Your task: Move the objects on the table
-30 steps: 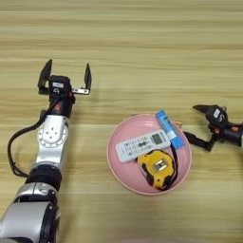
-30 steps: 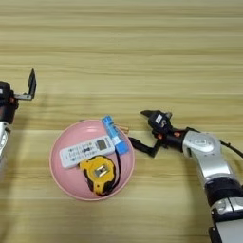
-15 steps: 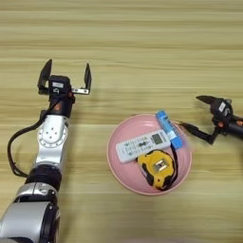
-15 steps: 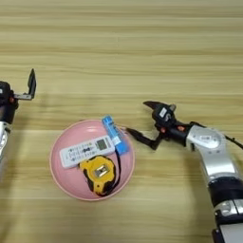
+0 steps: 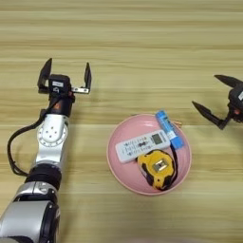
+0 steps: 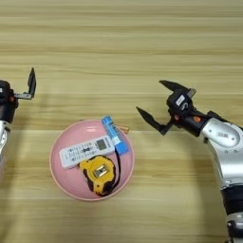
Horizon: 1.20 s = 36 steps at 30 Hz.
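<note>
Three objects gathered in a pink plate [image 5: 118,173] on the wood counter [image 5: 142,38], both grippers empty and spread.

We judge the white remote [image 5: 142,145] light, stiff and slick, best pinched across its narrow sides; the tape measure [image 5: 158,168], just near of it, dense and blocky, taken across its flat faces; the blue-and-white tube [image 5: 168,130], leaning on the right rim, light, prone to roll. The right gripper [image 6: 159,107] hovers right of the plate; the left gripper [image 5: 65,76] waits far left.
</note>
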Available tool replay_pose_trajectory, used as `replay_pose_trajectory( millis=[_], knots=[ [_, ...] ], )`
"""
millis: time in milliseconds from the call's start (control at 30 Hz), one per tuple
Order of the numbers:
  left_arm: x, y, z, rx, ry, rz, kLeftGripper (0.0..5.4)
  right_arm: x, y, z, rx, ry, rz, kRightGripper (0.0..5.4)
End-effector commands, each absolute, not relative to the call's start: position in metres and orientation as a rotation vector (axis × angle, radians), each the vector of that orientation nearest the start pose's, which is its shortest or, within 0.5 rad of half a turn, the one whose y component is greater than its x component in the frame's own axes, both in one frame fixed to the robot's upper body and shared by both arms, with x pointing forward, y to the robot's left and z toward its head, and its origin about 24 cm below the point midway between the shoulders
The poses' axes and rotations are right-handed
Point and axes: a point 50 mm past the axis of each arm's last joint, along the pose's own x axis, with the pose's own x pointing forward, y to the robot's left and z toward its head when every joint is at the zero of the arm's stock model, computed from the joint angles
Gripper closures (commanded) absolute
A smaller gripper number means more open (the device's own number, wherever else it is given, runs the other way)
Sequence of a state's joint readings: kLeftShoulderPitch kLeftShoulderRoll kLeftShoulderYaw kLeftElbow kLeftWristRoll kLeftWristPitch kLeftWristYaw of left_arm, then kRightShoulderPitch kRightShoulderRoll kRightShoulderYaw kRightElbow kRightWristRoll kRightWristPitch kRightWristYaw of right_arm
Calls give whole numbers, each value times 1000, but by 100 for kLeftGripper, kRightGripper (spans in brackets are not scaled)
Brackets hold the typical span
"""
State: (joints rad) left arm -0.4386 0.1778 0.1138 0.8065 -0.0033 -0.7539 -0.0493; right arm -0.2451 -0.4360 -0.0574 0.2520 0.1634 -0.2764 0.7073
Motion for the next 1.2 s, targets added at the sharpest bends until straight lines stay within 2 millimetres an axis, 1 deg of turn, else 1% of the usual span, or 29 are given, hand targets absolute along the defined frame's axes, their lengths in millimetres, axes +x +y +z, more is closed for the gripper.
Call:
replay_pose_trajectory(
  millis=[33, 100, 200, 400, 533, 600, 667, 733, 867, 967, 1200],
  knots=[
    [316, 192, 61, 181, -384, -31, 0, 289, -196, 100, -253, -306, 528, 4],
    [315, 193, 61, 184, -385, -33, 0, 292, -192, 102, -226, -350, 465, 4],
    [313, 194, 59, 177, -375, -36, 0, 294, -191, 99, -201, -355, 419, 4],
    [300, 194, 46, 166, -331, -61, 0, 295, -200, 87, -197, -349, 255, 4],
    [290, 197, 36, 143, -288, -65, 0, 294, -208, 76, -232, -343, 131, 4],
    [286, 200, 31, 111, -258, -54, 0, 293, -213, 70, -220, -327, 70, 4],
    [282, 203, 26, 101, -239, -40, 0, 291, -216, 61, -263, -308, 21, 4],
    [279, 205, 22, 93, -227, -32, 0, 290, -218, 51, -252, -276, -19, 4],
    [274, 204, 18, 72, -226, -32, 0, 286, -219, 34, -233, -233, -78, 4],
    [272, 208, 17, 49, -231, -19, 0, 282, -220, 23, -208, -208, -91, 4],
    [271, 212, 13, 1, -239, -6, 0, 279, -222, 14, -157, -206, -84, 4]
  ],
)
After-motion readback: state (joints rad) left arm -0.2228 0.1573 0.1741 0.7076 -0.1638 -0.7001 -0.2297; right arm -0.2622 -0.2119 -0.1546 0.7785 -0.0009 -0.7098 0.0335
